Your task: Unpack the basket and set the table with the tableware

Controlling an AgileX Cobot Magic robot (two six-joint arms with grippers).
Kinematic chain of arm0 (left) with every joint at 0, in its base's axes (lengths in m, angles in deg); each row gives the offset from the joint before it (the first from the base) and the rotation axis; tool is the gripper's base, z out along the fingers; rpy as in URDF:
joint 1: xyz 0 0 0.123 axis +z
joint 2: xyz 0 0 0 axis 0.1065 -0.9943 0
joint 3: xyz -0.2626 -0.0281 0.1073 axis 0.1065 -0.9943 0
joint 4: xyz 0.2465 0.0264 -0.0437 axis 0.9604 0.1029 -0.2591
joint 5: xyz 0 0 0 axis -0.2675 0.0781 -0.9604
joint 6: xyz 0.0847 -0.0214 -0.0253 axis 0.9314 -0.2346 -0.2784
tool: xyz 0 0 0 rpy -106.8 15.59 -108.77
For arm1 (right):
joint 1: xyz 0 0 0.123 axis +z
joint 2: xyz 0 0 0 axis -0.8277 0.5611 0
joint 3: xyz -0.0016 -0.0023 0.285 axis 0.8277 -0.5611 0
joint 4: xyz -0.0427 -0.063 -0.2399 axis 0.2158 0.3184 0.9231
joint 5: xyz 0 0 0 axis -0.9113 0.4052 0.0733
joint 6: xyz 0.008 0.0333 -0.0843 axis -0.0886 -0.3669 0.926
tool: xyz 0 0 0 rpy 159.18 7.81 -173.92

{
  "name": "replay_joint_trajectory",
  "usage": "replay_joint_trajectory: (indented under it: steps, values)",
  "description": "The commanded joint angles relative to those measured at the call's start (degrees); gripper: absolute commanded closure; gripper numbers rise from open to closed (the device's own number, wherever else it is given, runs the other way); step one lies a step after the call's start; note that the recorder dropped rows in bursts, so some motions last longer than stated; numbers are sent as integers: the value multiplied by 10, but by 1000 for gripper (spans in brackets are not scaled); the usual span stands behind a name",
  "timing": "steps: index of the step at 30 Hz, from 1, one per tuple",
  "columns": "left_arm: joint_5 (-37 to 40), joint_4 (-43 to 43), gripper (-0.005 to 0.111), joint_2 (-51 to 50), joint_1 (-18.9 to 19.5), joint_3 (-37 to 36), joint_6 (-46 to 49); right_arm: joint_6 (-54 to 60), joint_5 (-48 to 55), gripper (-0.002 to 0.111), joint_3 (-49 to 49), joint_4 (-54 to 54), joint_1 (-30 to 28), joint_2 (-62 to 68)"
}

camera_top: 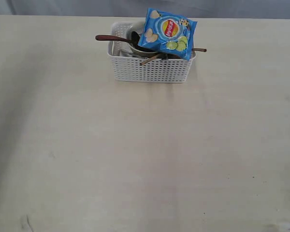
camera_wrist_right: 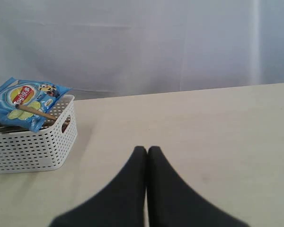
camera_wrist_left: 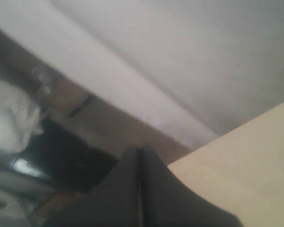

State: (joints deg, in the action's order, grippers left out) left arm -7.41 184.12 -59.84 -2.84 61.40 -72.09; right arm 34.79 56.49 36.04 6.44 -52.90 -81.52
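My right jaws are a pair of matte black fingers (camera_wrist_right: pixel 128 194), smooth and plain. Each is narrow and rounded at the tip and broadens steadily toward the base, so the two together form a dark wedge with a thin seam down the middle. My left jaws are of the same make: black fingers (camera_wrist_left: pixel 123 194), smooth-faced, tapering to blunt rounded tips. They look soft and blurred in the left wrist view, and a shade greyer along their outer edges.

A white basket (camera_top: pixel 150 71) sits upper centre on the table (camera_top: pixel 135 159). A blue chips bag (camera_top: pixel 168 33) tops it. A spoon (camera_top: pixel 111 38) sticks out left.
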Motion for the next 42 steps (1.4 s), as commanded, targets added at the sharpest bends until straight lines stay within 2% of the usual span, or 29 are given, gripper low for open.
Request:
replay_joint_trajectory:
  steps: [1, 2, 4, 5, 6, 9, 12, 14, 18, 21, 24, 31, 42]
  values:
    - [125, -216, 107, -85, -2, 49, 158, 0, -1, 108, -1, 4, 0, -1]
    - [130, -365, 107, -106, -4, 75, 275, 0, -1, 108, -1, 4, 0, -1]
    - [158, -567, 107, -145, -17, 120, 473, 0, -1, 108, -1, 4, 0, -1]
    - [194, -709, 107, -171, -29, 150, 576, 0, -1, 108, -1, 4, 0, -1]
    - [225, -796, 107, -189, -37, 184, 651, 0, -1, 108, -1, 4, 0, -1]
    - [350, -1045, 107, -252, -71, 284, 764, 0, -1, 108, -1, 4, 0, -1]
    - [439, -1169, 106, -313, -123, 364, 796, 0, -1, 108, -1, 4, 0, -1]
    - [452, -1201, 100, -351, -165, 402, 796, 0, -1, 108, -1, 4, 0, -1]
    - [416, -1204, 77, -394, -239, 449, 796, 0, -1, 108, -1, 4, 0, -1]
    - [373, -1204, 62, -414, -278, 470, 792, 0, -1, 108, -1, 4, 0, -1]
    - [330, -1204, 55, -432, -304, 488, 785, 0, -1, 108, -1, 4, 0, -1]
    - [320, -1204, 45, -489, -327, 540, 757, 0, -1, 108, -1, 4, 0, -1]
    - [316, -1204, 45, -532, -327, 568, 747, 0, -2, 108, -1, 4, 0, -1]
